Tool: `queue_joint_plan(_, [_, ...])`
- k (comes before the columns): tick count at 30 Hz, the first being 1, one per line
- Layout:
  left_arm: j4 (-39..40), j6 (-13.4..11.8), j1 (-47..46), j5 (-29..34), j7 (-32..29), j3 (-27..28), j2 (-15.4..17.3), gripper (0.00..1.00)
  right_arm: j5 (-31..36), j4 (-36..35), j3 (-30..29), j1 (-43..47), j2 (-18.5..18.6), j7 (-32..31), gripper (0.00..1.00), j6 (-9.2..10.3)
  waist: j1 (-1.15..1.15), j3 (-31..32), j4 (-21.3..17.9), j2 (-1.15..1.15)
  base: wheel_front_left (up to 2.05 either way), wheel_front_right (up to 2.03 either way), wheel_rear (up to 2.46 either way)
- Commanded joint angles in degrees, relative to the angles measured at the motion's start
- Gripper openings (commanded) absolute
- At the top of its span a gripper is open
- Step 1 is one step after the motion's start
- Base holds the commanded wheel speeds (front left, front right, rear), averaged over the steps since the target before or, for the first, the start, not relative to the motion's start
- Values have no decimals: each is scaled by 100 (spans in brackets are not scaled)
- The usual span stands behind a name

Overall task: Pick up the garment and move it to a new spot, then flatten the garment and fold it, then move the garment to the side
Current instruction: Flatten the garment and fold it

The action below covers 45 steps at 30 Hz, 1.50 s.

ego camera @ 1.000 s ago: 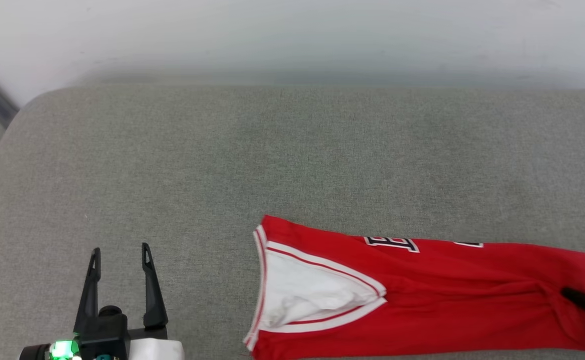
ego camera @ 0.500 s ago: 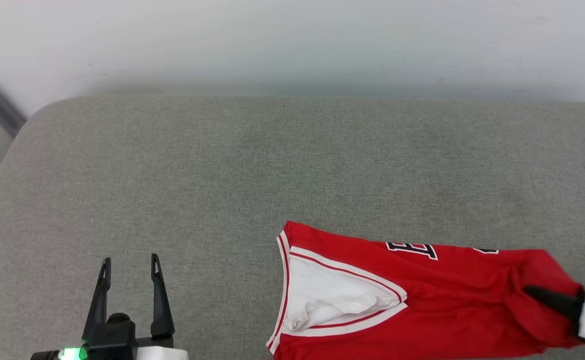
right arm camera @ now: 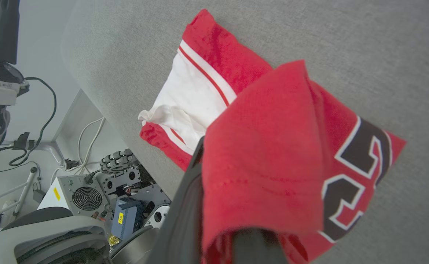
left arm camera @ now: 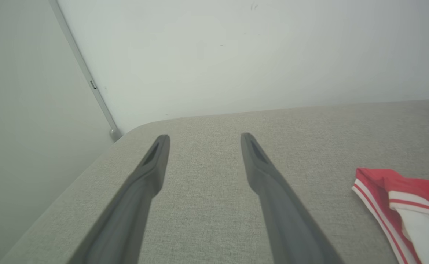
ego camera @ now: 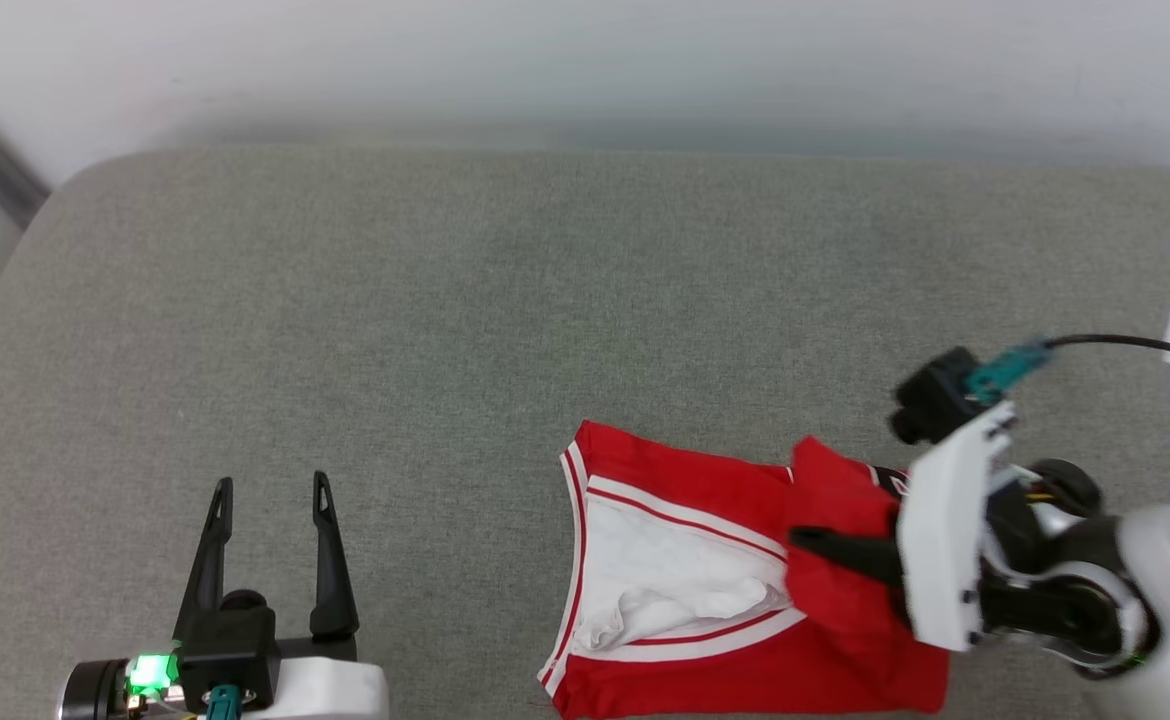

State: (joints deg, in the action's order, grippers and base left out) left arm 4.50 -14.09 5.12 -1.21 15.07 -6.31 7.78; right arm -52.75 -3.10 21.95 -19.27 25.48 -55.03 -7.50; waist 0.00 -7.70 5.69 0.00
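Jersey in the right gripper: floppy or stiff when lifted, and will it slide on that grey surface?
Likely floppy: the jersey drapes over the right gripper and folds onto itself. Probably light: one pinch holds the fold up. On the woven grey surface it may drag and bunch rather than slide.

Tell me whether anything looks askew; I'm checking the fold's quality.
The garment isn't flat: its white lining is bunched in the opening, and the right gripper, shut on the red end, holds it doubled over at a slant.
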Motion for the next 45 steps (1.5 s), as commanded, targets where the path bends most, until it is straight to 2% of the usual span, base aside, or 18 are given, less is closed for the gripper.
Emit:
queue_joint_plan(1, [-7, 32, -101, 13, 12, 10, -29, 100, 48, 64, 164, -193, -116, -16, 0, 2, 0, -101, 35, 0, 0, 0, 0])
queue_joint_plan(10, [-66, 151, -384, 56, 12, -1, -126, 100, 499, 1145, 1741, -1409, -586, 91, 0, 2, 0, -475, 106, 0, 0, 0, 0])
queue_joint_plan(15, [-102, 183, -492, 54, 12, -18, -185, 100, 738, 1951, 2374, -1779, -703, 469, 0, 2, 0, -603, 152, 0, 0, 0, 0])
queue_joint_plan(20, [-128, 182, -540, 72, 12, -26, -221, 100, 676, 2516, 2786, -1845, -777, 902, 0, 2, 0, -640, 163, 0, 0, 0, 0])
queue_joint_plan(21, [-134, 182, -539, 73, 12, -28, -231, 100, 668, 2544, 2856, -1872, -759, 1014, 27, 2, 0, -635, 163, 0, 0, 0, 0])
queue_joint_plan(22, [-145, 189, -538, 74, 12, -35, -236, 100, 671, 2532, 2926, -1909, -708, 1145, 95, 2, 0, -620, 172, 0, 0, 0, 0])
queue_joint_plan(23, [-153, 190, -523, 71, 12, -28, -237, 100, 619, 2500, 2972, -1926, -655, 1264, 100, 3, 0, -597, 171, 0, 0, 0, 0])
queue_joint_plan(29, [-131, 173, -303, 65, 12, 59, -224, 100, 332, 1842, 2885, -2159, -280, 2295, 100, 2, 0, -372, 54, 0, 0, 0, 0])
queue_joint_plan(31, [-89, 196, -257, 59, 12, 78, -211, 100, 309, 1645, 2654, -2202, -98, 2787, 100, 2, 0, -296, 0, 0, 0, 0, 0])
queue_joint_plan(37, [-52, 247, -166, 45, 12, 146, -198, 100, 967, 1458, 1665, -2193, 241, 4564, 100, 2, 0, -141, -165, 0, 0, 0, 0])
queue_joint_plan(42, [-15, 295, -175, 25, 12, 214, -199, 100, 1740, 1630, 487, -1858, 96, 5972, 100, 2, 0, -88, -291, 0, 0, 0, 0])
queue_joint_plan(45, [-21, 319, -154, 20, 12, 238, -211, 100, 2302, 1606, 47, -1590, 24, 6598, 100, 2, 0, -46, -361, 0, 0, 0, 0])
